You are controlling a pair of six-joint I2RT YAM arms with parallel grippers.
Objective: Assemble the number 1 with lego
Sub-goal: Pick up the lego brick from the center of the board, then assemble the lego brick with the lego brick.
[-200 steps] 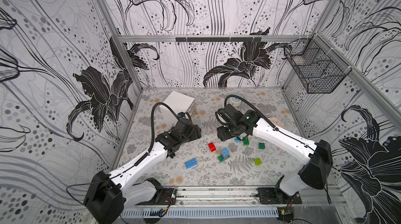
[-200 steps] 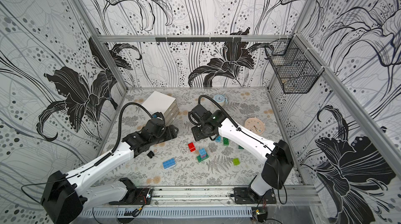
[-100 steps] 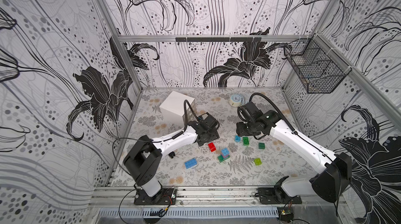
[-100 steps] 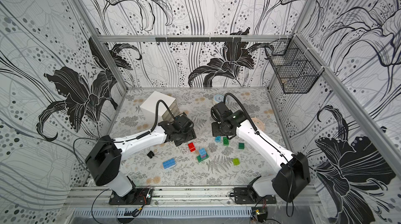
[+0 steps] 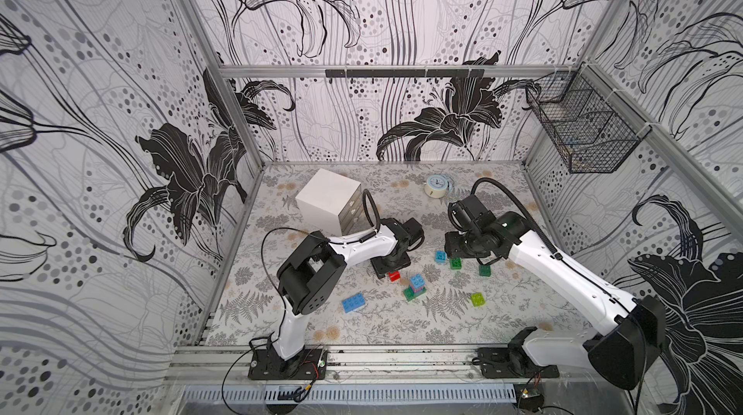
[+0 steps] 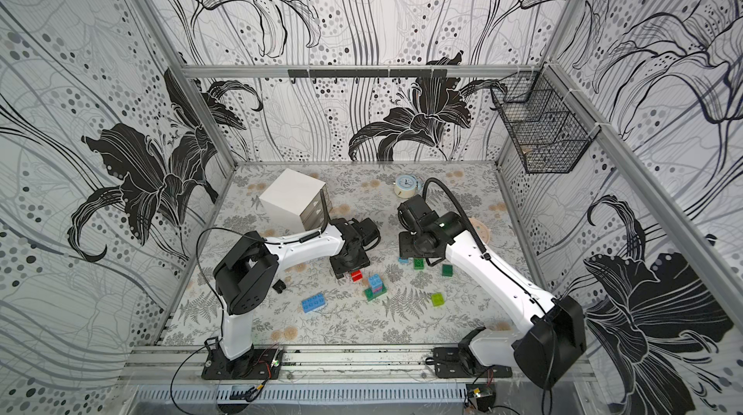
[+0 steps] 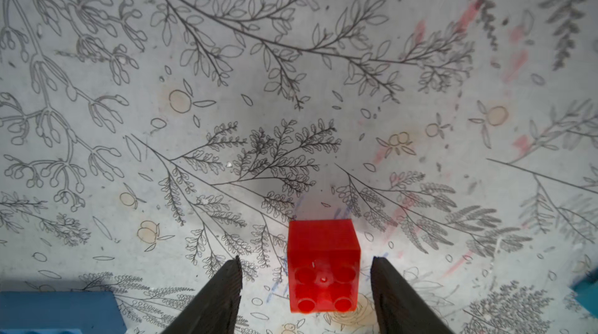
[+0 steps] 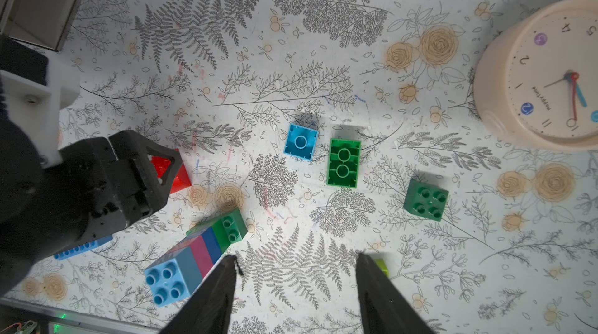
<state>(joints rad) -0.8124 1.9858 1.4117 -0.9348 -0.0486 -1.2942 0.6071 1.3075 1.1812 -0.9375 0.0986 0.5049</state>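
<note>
Lego's red brick (image 7: pixel 323 267) sits on the bench (image 7: pixel 291 89) right between the jaws of the left claw (image 7: pixel 306 261). They're spread a bit wider than the brick, with daylight on both sides, so no grip. Close by stands the stack (image 8: pixel 191 261): light blue on top, then pink, blue and a green base. The right claw (image 8: pixel 296 256) hangs over bare bench, jaws apart, holding nothing. Near it are a light blue brick (image 8: pixel 301 142) beside a green oblong (image 8: pixel 343 163), a dark green square (image 8: pixel 426 199) and a lime one (image 5: pixel 477 298). A blue oblong (image 5: pixel 354 303) lies nearer the front rail, and a beige clock (image 8: pixel 550 73) lies face-up by the right arm.
</note>
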